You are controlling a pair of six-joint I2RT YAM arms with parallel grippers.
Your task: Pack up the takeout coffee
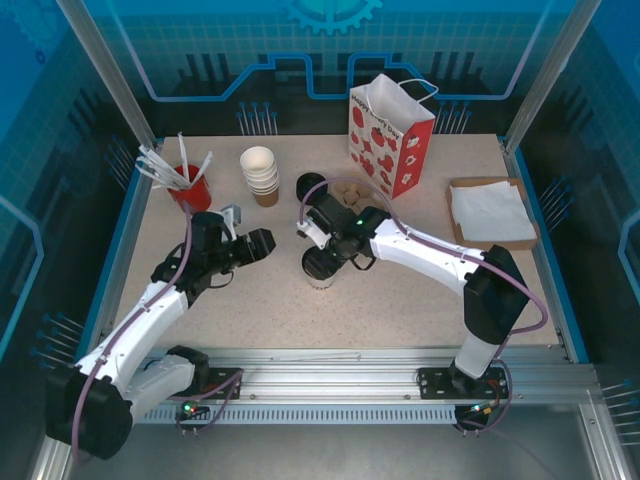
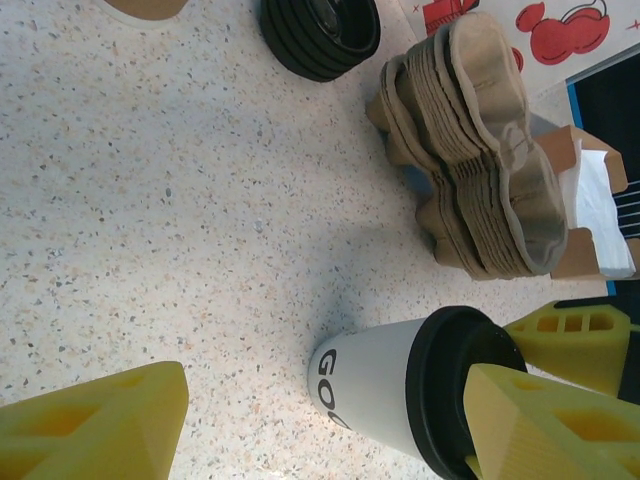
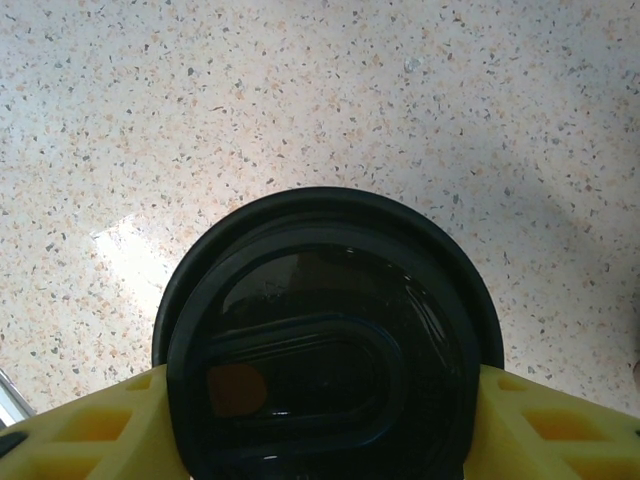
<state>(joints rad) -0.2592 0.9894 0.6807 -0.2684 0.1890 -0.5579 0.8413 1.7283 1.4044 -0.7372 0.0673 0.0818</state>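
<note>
1. Position: the takeout coffee (image 2: 372, 388) stands upright on the speckled bench (image 1: 400, 310), near the middle, between the two arms.
2. The right hand (image 3: 324, 378) comes down over the cup from above. Its yellow fingers (image 3: 95, 435) sit against opposite sides of the black lid (image 3: 330, 320), so it is grasping the coffee at the lid.
3. The left hand (image 1: 260, 244) hovers just beside the cup on its left and points toward it. It is released, with its fingers spread wide and nothing between them.
4. The strawberry-print bag (image 1: 392, 135) stands upright at the far edge of the bench, well apart from the coffee.
5. A stack of brown pulp carriers (image 2: 470, 140) and a pile of loose black lids (image 2: 320, 35) lie on the bench between the coffee and the bag.
6. A stack of lidless paper cups (image 1: 260, 172) stands to the far left of the coffee.
</note>
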